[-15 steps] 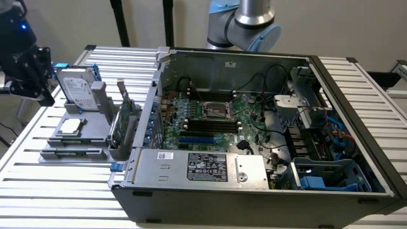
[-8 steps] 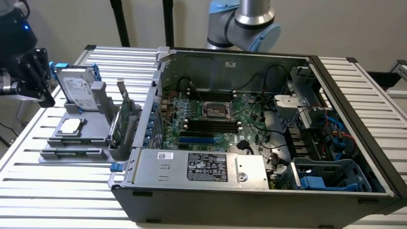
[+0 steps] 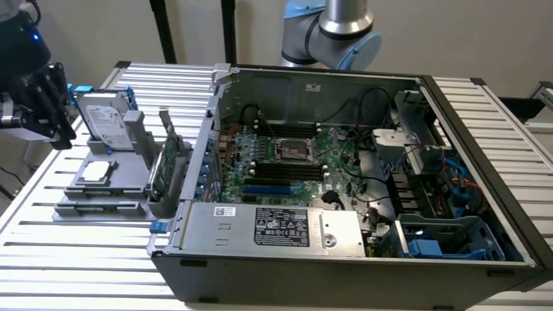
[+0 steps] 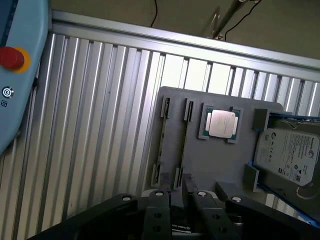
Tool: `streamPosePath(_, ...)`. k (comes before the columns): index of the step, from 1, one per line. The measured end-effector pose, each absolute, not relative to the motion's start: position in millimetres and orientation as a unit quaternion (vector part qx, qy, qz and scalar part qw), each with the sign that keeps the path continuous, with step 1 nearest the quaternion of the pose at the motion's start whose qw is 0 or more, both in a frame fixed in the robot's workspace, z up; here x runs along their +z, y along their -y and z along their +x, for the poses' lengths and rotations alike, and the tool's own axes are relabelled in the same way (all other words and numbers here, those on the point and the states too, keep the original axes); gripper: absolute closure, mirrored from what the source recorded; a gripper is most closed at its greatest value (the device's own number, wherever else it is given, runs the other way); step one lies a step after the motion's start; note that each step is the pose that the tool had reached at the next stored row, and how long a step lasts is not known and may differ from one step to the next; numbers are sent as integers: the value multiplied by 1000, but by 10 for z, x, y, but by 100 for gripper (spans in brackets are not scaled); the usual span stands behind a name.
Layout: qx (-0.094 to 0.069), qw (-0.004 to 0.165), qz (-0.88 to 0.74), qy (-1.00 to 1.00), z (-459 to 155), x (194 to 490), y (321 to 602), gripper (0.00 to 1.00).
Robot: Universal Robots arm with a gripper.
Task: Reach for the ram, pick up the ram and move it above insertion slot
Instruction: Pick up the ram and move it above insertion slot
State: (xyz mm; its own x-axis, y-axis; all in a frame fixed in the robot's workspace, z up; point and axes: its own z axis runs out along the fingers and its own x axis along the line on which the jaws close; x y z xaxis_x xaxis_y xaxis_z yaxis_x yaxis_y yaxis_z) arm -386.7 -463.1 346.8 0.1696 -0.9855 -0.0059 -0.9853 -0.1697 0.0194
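Table (image 3: 78, 259) of aluminium slats carries computer case (image 3: 346, 282)

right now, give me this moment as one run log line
gripper: above grey parts tray, near its two long slots | held: nothing visible | ram: cannot make out | tray holds: cpu, hard drive | case: open
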Motion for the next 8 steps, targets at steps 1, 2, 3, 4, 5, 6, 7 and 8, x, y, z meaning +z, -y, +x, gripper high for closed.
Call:
streamPosePath(1,-9,6,765,644,-3868,3468,4631,70)
streamPosePath(2,-8,5,765,644,-3868,3466,4631,70)
streamPosePath(3,-8,5,765,644,-3867,3461,4631,64)
streamPosePath(4,-8,5,765,644,-3868,3453,4632,64)
streamPosePath(5,-8,5,765,644,-3868,3439,4633,64)
streamPosePath(6,-8,6,765,644,-3868,3422,4637,64)
streamPosePath(7,-8,5,765,644,-3868,3403,4640,64)
streamPosePath(8,-8,5,765,644,-3868,3386,4644,64)
